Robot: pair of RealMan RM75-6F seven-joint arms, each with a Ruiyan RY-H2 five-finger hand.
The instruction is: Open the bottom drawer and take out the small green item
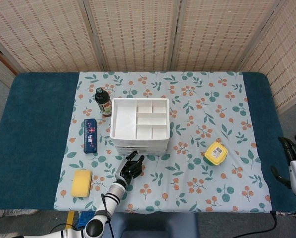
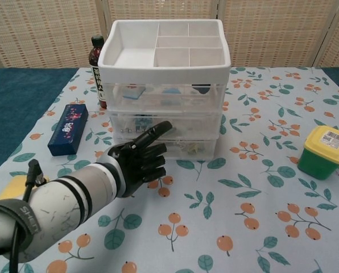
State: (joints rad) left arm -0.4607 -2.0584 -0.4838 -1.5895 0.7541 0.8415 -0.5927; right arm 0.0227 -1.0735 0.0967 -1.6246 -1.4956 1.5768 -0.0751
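A white drawer unit point(image 1: 139, 119) with a divided tray on top and three see-through drawers stands mid-table. Its bottom drawer point(image 2: 186, 147) looks shut, and the items inside are blurred, so I cannot pick out a green one. My left hand point(image 2: 138, 162) is right in front of the lower drawers with most fingers curled in. One finger point(image 2: 160, 128) stretches out to the drawer fronts. Whether it hooks a handle is hidden. In the head view this left hand point(image 1: 130, 166) sits just below the unit. My right hand point(image 1: 294, 166) stays off the table's right edge, fingers apart and holding nothing.
A green tub with a yellow lid point(image 1: 215, 153) point(image 2: 327, 151) stands to the right of the unit. A dark bottle point(image 1: 103, 101) and a blue box point(image 1: 90, 135) are on its left. A yellow sponge point(image 1: 81, 183) lies front left.
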